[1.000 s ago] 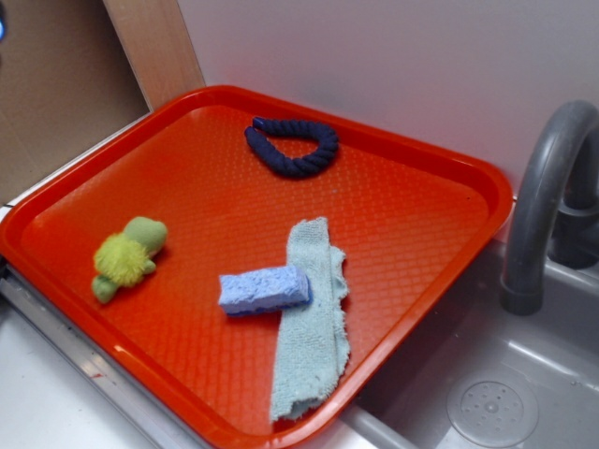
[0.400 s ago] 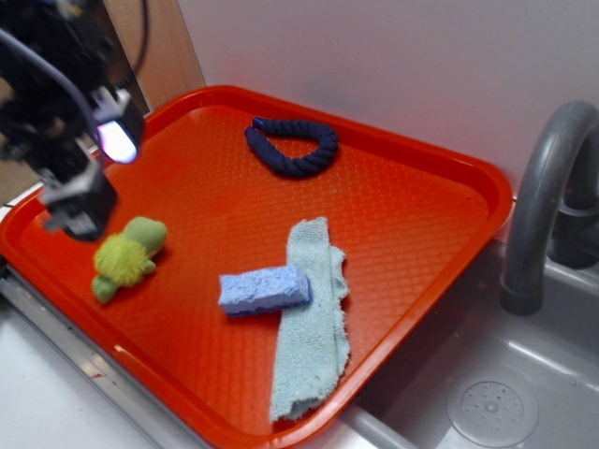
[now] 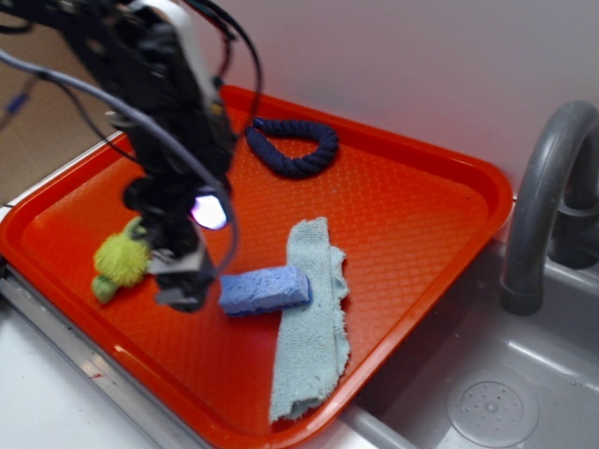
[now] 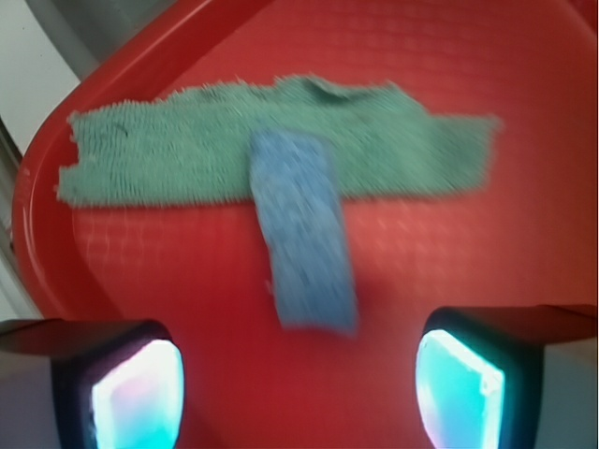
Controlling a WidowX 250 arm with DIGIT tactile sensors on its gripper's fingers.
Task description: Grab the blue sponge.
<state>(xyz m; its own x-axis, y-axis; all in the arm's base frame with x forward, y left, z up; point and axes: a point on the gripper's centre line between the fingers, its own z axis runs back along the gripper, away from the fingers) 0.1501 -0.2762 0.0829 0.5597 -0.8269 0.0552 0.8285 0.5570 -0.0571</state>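
Tool point(image 3: 187, 281) newly beside periwinkle sponge point(image 3: 265, 289)

**Black arm, glowing pads**

The arm point(image 3: 154, 103) is matte black and blocky, with thin dark cables looping off its upper links. A violet-white light point(image 3: 210, 211) glows low on the wrist. The gripper point(image 4: 298, 379) has dark-framed fingers point(image 4: 459, 374) lit cyan-white.

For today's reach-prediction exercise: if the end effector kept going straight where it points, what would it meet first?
Probably the small periwinkle-blue foam sponge, lying ahead between the open end effector fingers; depth is unclear.
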